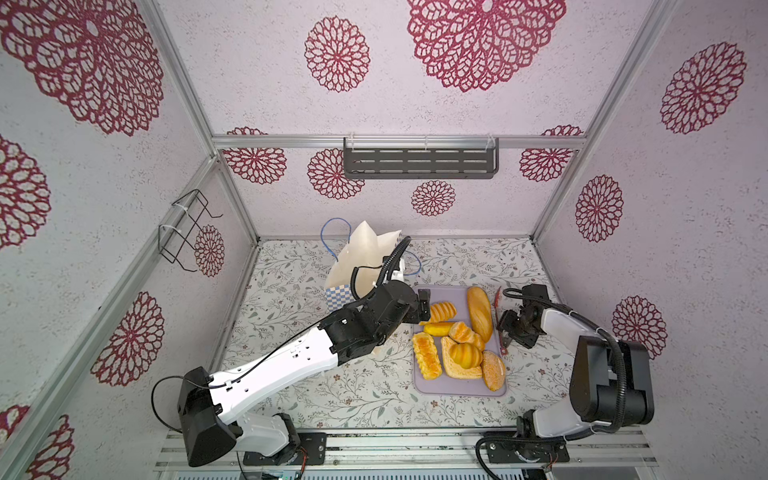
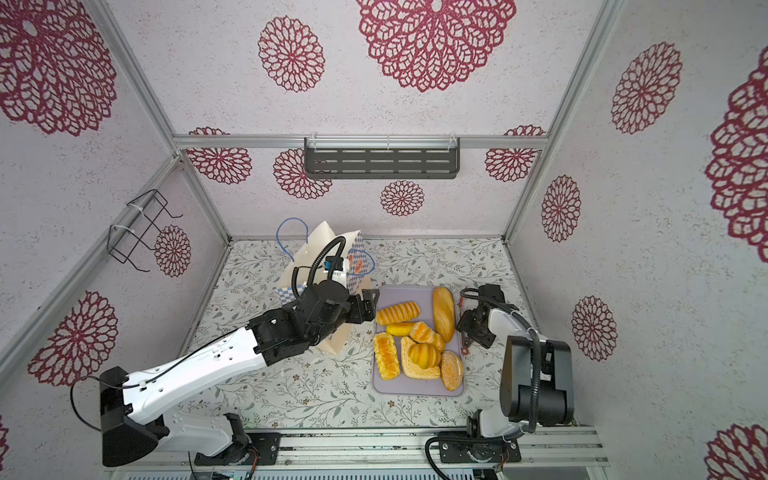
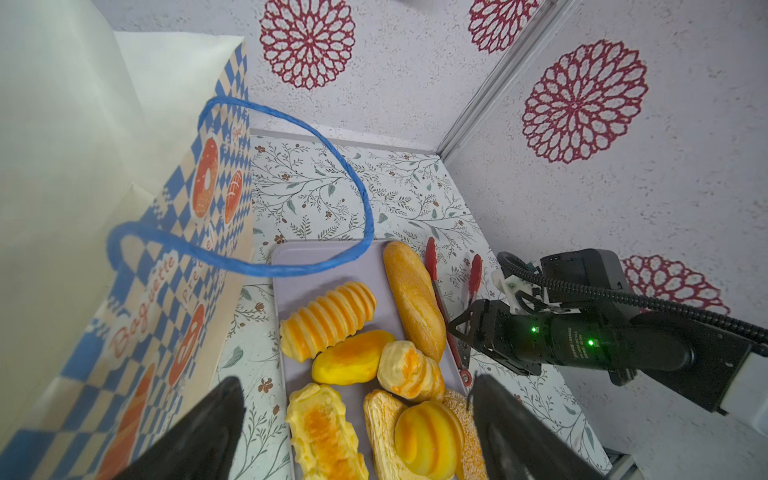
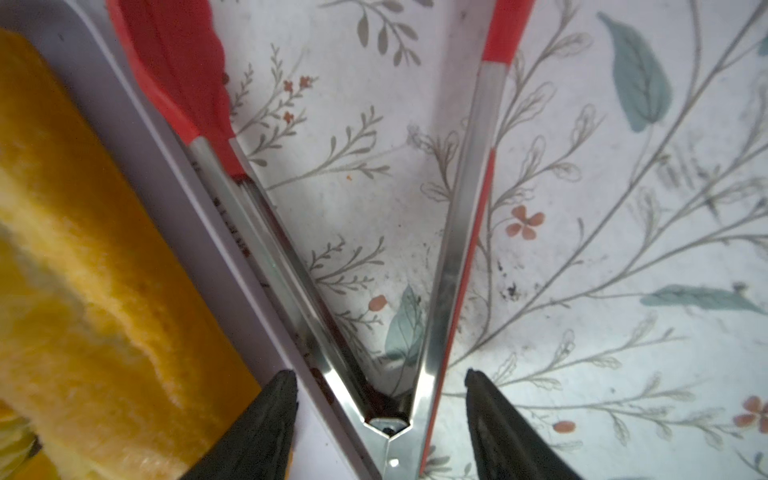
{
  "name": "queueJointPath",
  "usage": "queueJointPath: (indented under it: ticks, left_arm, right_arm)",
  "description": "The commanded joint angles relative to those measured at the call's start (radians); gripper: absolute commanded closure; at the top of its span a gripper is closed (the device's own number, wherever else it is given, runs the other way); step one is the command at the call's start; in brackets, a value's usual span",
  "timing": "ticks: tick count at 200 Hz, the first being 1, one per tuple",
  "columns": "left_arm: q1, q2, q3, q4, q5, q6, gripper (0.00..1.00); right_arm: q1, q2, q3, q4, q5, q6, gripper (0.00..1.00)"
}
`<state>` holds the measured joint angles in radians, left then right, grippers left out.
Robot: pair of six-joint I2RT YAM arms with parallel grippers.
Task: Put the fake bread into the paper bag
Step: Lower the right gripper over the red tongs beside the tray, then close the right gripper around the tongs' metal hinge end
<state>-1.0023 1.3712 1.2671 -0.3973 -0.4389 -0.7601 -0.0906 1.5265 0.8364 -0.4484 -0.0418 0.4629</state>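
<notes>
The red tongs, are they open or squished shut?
Open. In the right wrist view the tongs spread their two metal arms in a V from the hinge, and the red tips sit apart.

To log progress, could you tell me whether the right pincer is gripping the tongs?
No, the right pincer stands open astride the tongs, gaps showing both sides.

Packed tight with bread (image 1: 459, 338) over most of the tray (image 1: 451, 388); bare only along the near strip and far left part. Hemmed in on the left by the bag (image 1: 359, 257), with its handle (image 3: 353, 178) hanging near the far corner. Blocked on the right by tongs (image 3: 431, 259) along the rim, straddled by the right gripper (image 4: 378, 372). Open on the table (image 1: 353, 395) in front. Crossed at the bag mouth by the left arm (image 1: 291, 365).
</notes>
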Motion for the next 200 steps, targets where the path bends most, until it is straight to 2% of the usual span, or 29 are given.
queueJointPath:
  ticks: [1, 63, 132, 172, 200]
  left_arm:
    - [0.011, -0.035, -0.020, 0.025, -0.017, -0.016, 0.11]
    - [0.021, -0.063, -0.050, 0.035, -0.015, -0.025, 0.11]
    - [0.023, -0.090, -0.073, 0.036, -0.017, -0.027, 0.11]
    - [0.024, -0.098, -0.080, 0.040, -0.013, -0.028, 0.11]
    - [0.024, -0.107, -0.093, 0.046, -0.020, -0.035, 0.11]
  right_arm:
    - [0.005, 0.015, 0.026, -0.009, 0.037, -0.024, 0.34]
    - [0.000, 0.054, 0.047, -0.025, 0.077, -0.033, 0.35]
    - [-0.080, 0.022, 0.058, -0.032, 0.124, -0.043, 0.37]
    - [-0.084, 0.108, 0.140, -0.059, 0.112, -0.092, 0.29]
    - [-0.080, 0.159, 0.183, -0.074, 0.115, -0.118, 0.29]
